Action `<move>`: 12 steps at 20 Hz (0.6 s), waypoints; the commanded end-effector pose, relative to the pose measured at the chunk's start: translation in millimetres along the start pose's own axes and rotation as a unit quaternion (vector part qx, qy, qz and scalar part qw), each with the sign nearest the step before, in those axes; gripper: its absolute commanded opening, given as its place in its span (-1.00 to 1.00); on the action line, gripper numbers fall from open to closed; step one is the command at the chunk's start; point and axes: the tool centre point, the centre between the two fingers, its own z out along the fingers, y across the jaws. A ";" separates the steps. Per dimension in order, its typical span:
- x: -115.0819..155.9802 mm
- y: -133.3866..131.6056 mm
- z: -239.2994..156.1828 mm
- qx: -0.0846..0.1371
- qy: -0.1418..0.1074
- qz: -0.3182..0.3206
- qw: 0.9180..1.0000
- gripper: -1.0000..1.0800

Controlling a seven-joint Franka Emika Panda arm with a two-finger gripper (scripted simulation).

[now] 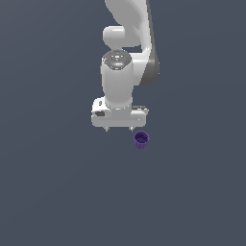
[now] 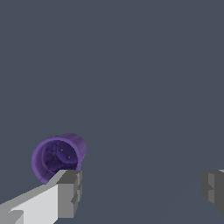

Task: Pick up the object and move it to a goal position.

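Off to one side of cup (image 1: 141, 139), apparently: end effector (image 1: 119, 128)

No readable text, labels, brand marks, numbers or signs in either view. Arm housing (image 1: 117, 81) is plain white, no lettering visible. Cup (image 1: 141, 139) wall is bare purple, nothing printed on it. Surface (image 1: 48, 192) is uniform grey, unmarked.

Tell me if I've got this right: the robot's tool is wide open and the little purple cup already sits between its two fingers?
Not quite. The tool is wide open, but the purple cup sits off to one side, just beyond one finger, not between them. The wrist view shows this.
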 end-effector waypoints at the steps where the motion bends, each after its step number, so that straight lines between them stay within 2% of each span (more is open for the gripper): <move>1: 0.0 0.0 0.0 0.000 0.000 0.000 1.000 0.23; 12: -3.3 3.4 6.3 -0.001 -0.008 -0.010 1.000 0.23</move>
